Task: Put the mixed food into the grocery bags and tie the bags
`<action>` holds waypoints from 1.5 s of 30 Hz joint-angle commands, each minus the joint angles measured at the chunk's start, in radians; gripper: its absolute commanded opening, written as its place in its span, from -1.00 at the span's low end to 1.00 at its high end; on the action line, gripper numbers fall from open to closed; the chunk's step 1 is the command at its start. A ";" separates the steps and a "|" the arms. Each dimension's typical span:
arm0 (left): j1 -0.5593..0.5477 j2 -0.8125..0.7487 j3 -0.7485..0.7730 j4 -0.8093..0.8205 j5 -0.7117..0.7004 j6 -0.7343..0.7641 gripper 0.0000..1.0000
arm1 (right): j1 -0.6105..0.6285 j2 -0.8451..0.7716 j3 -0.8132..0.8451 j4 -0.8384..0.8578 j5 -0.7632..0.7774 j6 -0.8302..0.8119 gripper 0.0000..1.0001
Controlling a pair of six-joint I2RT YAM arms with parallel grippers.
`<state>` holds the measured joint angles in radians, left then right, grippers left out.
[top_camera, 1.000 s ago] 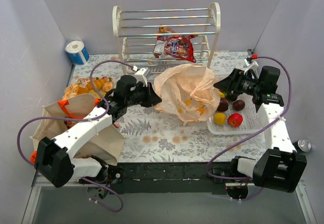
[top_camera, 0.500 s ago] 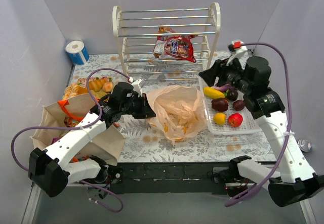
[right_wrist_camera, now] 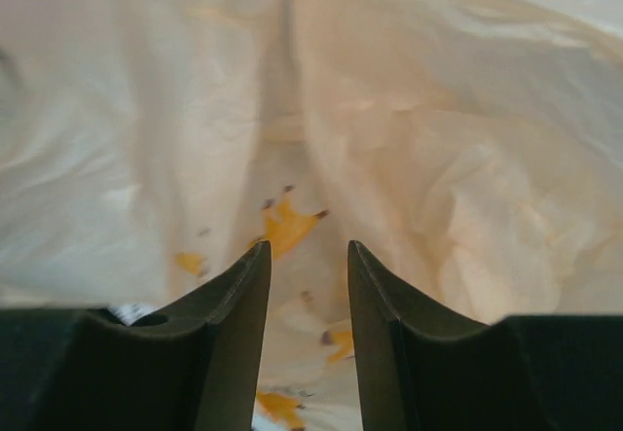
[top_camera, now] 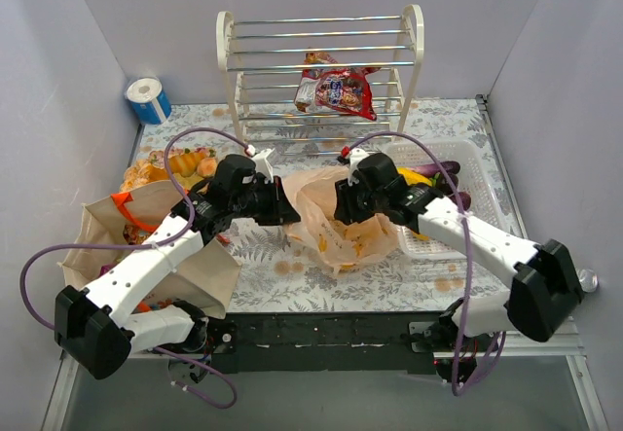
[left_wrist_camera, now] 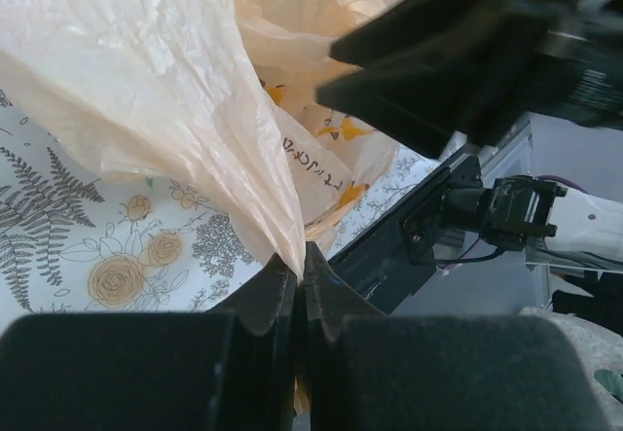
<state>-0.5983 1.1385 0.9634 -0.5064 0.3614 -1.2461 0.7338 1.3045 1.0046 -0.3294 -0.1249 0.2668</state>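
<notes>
Peach-orange film is nipped flat between the closed fingers of the left hand (left_wrist_camera: 300, 277), which grips one edge of the plastic bag (top_camera: 336, 222). The bag lies slumped on the bench (top_camera: 292, 266) just ahead of that hand. (A second ago it was stretched up between both hands; it has since sagged low.)

The right hand (right_wrist_camera: 308, 248) has swung from above the white basket (top_camera: 482, 163) to the bag's other side and now faces the left hand across it. Its fingers stand a narrow way apart with nothing between them, and the bag's inner wall is just beyond their tips. My guess is that it means to catch the mouth again, so the filling is not over.

The left arm reaches forward. The right arm lies stretched sideways in front of the basket, wrist tipped down.

Behind the right hand the fruit is mostly hidden under the arm, though a yellow piece (top_camera: 414, 173) shows. The canvas tote (top_camera: 146, 241) sits back beside the left elbow. Far beyond both hands, a red snack packet (top_camera: 336, 89) still lies on the rack (top_camera: 321, 42).
</notes>
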 commanded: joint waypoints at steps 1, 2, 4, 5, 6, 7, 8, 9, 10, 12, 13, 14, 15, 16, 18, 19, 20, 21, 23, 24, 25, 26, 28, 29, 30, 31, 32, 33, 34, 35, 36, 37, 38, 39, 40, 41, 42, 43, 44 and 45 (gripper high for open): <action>0.003 -0.052 0.080 -0.029 0.042 0.004 -1.00 | -0.004 0.117 0.026 -0.039 0.368 -0.017 -0.10; 0.003 -0.060 0.093 -0.035 0.042 0.004 -1.00 | -0.005 0.140 0.028 -0.048 0.404 -0.021 -0.10; 0.003 -0.088 0.141 -0.053 0.028 0.002 -1.00 | -0.008 0.194 0.013 -0.040 0.441 -0.028 -0.04; 0.003 -0.097 0.161 -0.070 0.019 0.002 -1.00 | -0.010 0.206 0.002 -0.030 0.442 -0.026 0.00; 0.003 -0.108 0.184 -0.079 0.005 0.004 -1.00 | -0.010 0.226 -0.012 -0.019 0.442 -0.024 0.14; 0.003 -0.124 0.230 -0.087 -0.007 0.007 -1.00 | -0.011 0.236 -0.026 -0.011 0.447 -0.018 0.25; 0.003 -0.134 0.251 -0.093 -0.021 0.008 -1.00 | -0.013 0.245 -0.046 -0.002 0.450 -0.014 0.34; 0.003 -0.141 0.276 -0.102 -0.025 0.007 -1.00 | -0.017 0.263 -0.053 0.000 0.455 -0.012 0.48; 0.003 -0.148 0.312 -0.109 -0.032 0.007 -1.00 | -0.019 0.271 -0.058 0.003 0.456 -0.006 0.52; 0.003 -0.161 0.345 -0.124 -0.047 0.010 -1.00 | -0.017 0.285 -0.063 0.001 0.450 0.000 0.60; 0.003 -0.167 0.357 -0.124 -0.053 0.011 -1.00 | -0.019 0.285 -0.060 0.001 0.443 0.002 0.61; 0.003 -0.169 0.357 -0.124 -0.053 0.017 -1.00 | -0.019 0.283 -0.058 -0.003 0.430 0.000 0.62; 0.003 -0.166 0.353 -0.126 -0.052 0.023 -1.00 | -0.017 0.271 -0.046 -0.007 0.407 -0.003 0.63; 0.003 -0.160 0.345 -0.132 -0.053 0.028 -1.00 | -0.017 0.260 -0.040 -0.005 0.389 -0.006 0.64; 0.003 -0.134 0.313 -0.142 -0.058 0.056 -1.00 | -0.011 0.215 -0.017 0.003 0.315 -0.031 0.64; 0.003 -0.125 0.296 -0.141 -0.065 0.066 -1.00 | -0.007 0.196 -0.009 0.003 0.291 -0.040 0.64; 0.003 -0.114 0.260 -0.135 -0.079 0.080 -1.00 | -0.002 0.176 0.003 0.003 0.237 -0.053 0.63; 0.003 -0.094 0.244 -0.133 -0.114 0.100 -1.00 | 0.006 0.135 0.014 0.003 0.208 -0.058 0.64; 0.003 -0.069 0.207 -0.107 -0.147 0.134 -1.00 | 0.013 0.093 0.043 0.004 0.132 -0.060 0.64; 0.003 -0.057 0.202 -0.100 -0.171 0.146 -1.00 | 0.016 0.052 0.051 0.007 0.101 -0.048 0.64; 0.003 -0.022 0.198 -0.092 -0.224 0.181 -1.00 | 0.016 0.030 0.061 0.013 0.085 -0.040 0.64; 0.003 -0.007 0.198 -0.072 -0.240 0.201 -1.00 | 0.018 0.012 0.071 0.012 0.074 -0.031 0.64; 0.003 0.042 0.196 -0.055 -0.323 0.253 -1.00 | 0.016 -0.046 0.092 0.000 0.059 -0.008 0.63; 0.003 0.062 0.199 -0.047 -0.347 0.273 -1.00 | 0.016 -0.066 0.109 -0.002 0.038 -0.003 0.63; 0.002 0.076 0.204 -0.040 -0.384 0.290 -1.00 | 0.016 -0.103 0.118 0.000 0.027 0.002 0.64; 0.003 0.087 0.202 -0.032 -0.413 0.304 -1.00 | 0.016 -0.122 0.127 -0.005 0.019 0.012 0.64; 0.003 0.105 0.201 -0.011 -0.465 0.329 -1.00 | 0.016 -0.140 0.141 -0.008 0.010 0.015 0.64; 0.003 0.109 0.196 0.006 -0.478 0.339 -1.00 | 0.016 -0.169 0.150 -0.014 0.010 0.015 0.66; 0.003 0.109 0.180 0.025 -0.495 0.352 -1.00 | 0.015 -0.178 0.164 -0.029 0.019 0.009 0.67; 0.003 0.103 0.170 0.060 -0.516 0.364 -1.00 | 0.015 -0.189 0.198 -0.078 0.059 0.002 0.67; 0.003 0.096 0.157 0.081 -0.529 0.372 -1.00 | 0.013 -0.189 0.221 -0.111 0.089 -0.009 0.69; 0.003 0.089 0.120 0.103 -0.539 0.379 -1.00 | 0.009 -0.186 0.239 -0.141 0.119 -0.020 0.71; 0.003 0.067 0.100 0.153 -0.565 0.392 -1.00 | -0.016 -0.174 0.256 -0.179 0.240 -0.029 0.73; 0.003 0.055 0.074 0.182 -0.572 0.399 -1.00 | -0.042 -0.166 0.287 -0.242 0.270 -0.031 0.73; 0.003 0.044 0.031 0.209 -0.578 0.407 -1.00 | -0.077 -0.160 0.299 -0.278 0.286 -0.029 0.73; 0.003 0.031 0.009 0.254 -0.584 0.409 -1.00 | -0.159 -0.146 0.308 -0.299 0.289 -0.015 0.73; 0.003 0.009 -0.006 0.273 -0.588 0.412 -1.00 | -0.204 -0.146 0.298 -0.313 0.269 -0.012 0.73; 0.003 0.000 -0.018 0.287 -0.588 0.415 -1.00 | -0.255 -0.149 0.278 -0.300 0.239 -0.017 0.73; 0.003 -0.005 -0.034 0.302 -0.588 0.419 -1.00 | -0.354 -0.154 0.255 -0.284 0.172 -0.023 0.73; 0.005 -0.017 -0.041 0.308 -0.588 0.427 -1.00 | -0.403 -0.155 0.214 -0.267 0.148 -0.027 0.73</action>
<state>-0.5983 1.1881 0.9539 -0.3233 -0.1768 -0.8669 0.5266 1.1469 1.2766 -0.5446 0.0586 0.2543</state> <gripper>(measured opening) 0.014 0.864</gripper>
